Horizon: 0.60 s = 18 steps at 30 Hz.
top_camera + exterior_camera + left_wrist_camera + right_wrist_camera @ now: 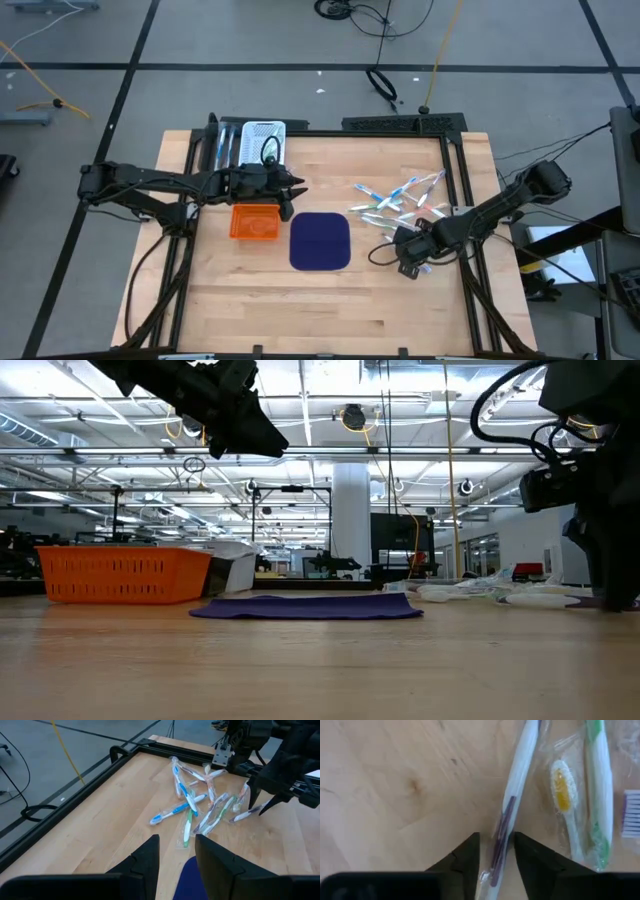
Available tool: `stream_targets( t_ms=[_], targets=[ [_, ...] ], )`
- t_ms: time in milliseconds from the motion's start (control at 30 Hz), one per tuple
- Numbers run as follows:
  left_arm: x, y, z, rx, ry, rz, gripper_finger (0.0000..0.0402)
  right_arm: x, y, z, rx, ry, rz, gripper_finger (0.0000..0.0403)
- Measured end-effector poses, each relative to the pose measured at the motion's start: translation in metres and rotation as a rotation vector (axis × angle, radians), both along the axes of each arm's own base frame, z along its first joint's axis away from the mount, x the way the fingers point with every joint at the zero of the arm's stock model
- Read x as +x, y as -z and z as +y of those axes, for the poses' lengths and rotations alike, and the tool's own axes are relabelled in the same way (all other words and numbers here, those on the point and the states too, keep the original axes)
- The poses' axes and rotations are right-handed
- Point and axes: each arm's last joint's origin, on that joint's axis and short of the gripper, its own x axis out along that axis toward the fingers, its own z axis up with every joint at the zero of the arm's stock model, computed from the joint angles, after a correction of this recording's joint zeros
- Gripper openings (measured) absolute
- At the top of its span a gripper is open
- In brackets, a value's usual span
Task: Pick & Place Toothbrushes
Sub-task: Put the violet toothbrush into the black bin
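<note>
Several wrapped toothbrushes (398,200) lie scattered flat on the wood at the right, and also show in the left wrist view (192,802). My right gripper (409,264) points steeply down at the pile's near edge. It is open, and its fingers stand on either side of one white toothbrush with a dark purple stripe (506,820); I see no touch. My left gripper (291,198) hangs open and empty (177,847) above the orange basket (254,222), beside the dark blue mat (320,241).
A white basket (264,139) and dark holders (224,146) stand at the far left of the table. A yellow-bristled brush (563,790) and a green one (598,795) lie close beside the straddled one. Bare wood stretches along the near edge (320,315).
</note>
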Motion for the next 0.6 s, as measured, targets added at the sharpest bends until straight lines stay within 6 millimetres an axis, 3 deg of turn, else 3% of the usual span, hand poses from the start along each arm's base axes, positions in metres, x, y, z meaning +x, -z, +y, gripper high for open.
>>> stream_targets(
  t_ms=[200,433,600],
  targets=[
    [0.000,0.000,0.000,0.000,0.000,0.000,0.0127,0.000,0.001,0.000,-0.008,0.001,0.007,0.0015],
    [0.000,0.000,0.000,-0.002,-0.001,-0.003,0.0127,-0.001,-0.008,0.000,0.023,-0.002,-0.048,0.0008],
    [0.001,-0.003,0.000,-0.002,-0.002,-0.036,0.0127,0.002,-0.022,-0.002,-0.012,-0.022,-0.202,0.0008]
  ],
)
